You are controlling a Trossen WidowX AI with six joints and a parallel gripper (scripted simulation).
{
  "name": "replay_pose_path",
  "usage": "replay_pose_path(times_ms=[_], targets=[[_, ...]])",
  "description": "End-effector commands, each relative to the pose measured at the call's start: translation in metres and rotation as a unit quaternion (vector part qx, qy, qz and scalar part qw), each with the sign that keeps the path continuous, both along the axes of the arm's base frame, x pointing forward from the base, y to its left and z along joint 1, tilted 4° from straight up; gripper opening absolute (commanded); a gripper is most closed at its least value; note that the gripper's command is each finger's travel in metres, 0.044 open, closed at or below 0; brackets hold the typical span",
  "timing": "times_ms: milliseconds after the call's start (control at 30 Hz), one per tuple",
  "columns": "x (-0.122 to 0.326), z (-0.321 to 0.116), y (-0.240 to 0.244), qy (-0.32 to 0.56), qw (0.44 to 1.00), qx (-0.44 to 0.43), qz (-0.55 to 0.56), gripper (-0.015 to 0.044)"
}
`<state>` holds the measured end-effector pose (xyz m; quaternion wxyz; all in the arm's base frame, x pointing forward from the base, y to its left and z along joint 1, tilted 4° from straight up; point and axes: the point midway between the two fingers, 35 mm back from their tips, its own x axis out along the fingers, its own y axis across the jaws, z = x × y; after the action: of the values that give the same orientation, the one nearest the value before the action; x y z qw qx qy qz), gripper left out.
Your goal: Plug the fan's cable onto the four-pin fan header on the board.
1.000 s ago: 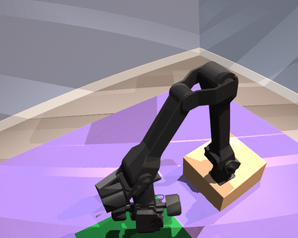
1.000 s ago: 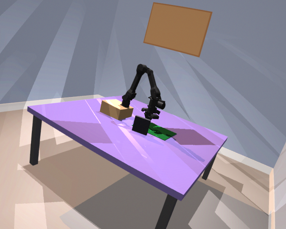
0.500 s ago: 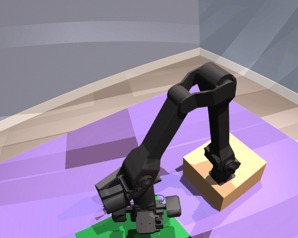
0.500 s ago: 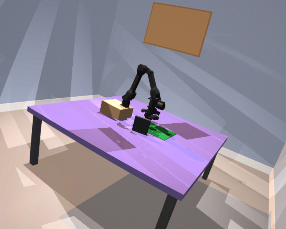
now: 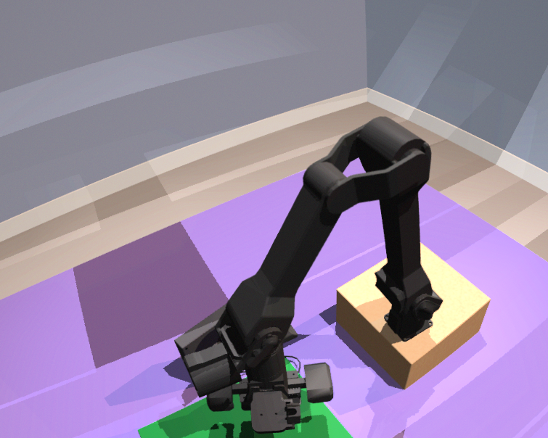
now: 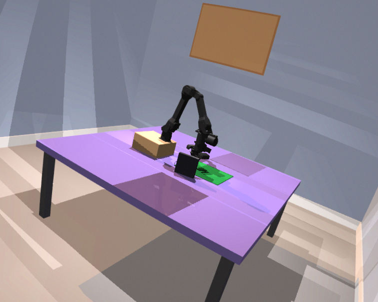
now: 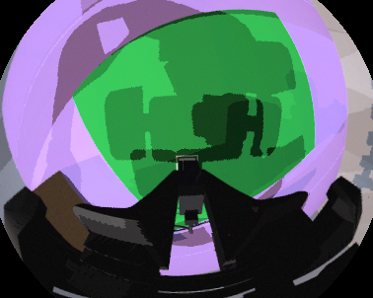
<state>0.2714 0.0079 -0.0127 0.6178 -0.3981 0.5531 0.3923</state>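
Note:
The green board [image 5: 184, 419] [image 6: 220, 177] [image 7: 136, 79] lies flat on the table. My gripper [image 7: 188, 174] points down over the board and is shut on the dark plug [image 7: 188, 165]. A small pale rectangular outline, seemingly the fan header [image 7: 186, 156], shows at the plug's far edge in the wrist view. The fingers hide most of the plug, and how deep it sits cannot be told. The thin dark cable [image 5: 297, 360] [image 7: 182, 227] shows behind the hand. A black square block, seemingly the fan [image 6: 185, 164], stands upright beside the board.
The arm's base stands on a tan block [image 5: 409, 360] [image 6: 146, 144] [image 7: 62, 207] on the purple table [image 6: 84, 156]. The upright fan is close to the hand in the exterior view. An orange panel [image 6: 234, 39] is on the wall. Shadows cross the board.

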Motion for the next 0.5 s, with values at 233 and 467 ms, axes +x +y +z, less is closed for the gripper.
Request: replay_pose_path(times_ms=[233,467], targets=[[0.000,0.000,0.000,-0.001,1.000,0.000,0.000,0.0260],[-0.003,0.052,-0.002,0.001,1.000,0.001,-0.002,0.0260]])
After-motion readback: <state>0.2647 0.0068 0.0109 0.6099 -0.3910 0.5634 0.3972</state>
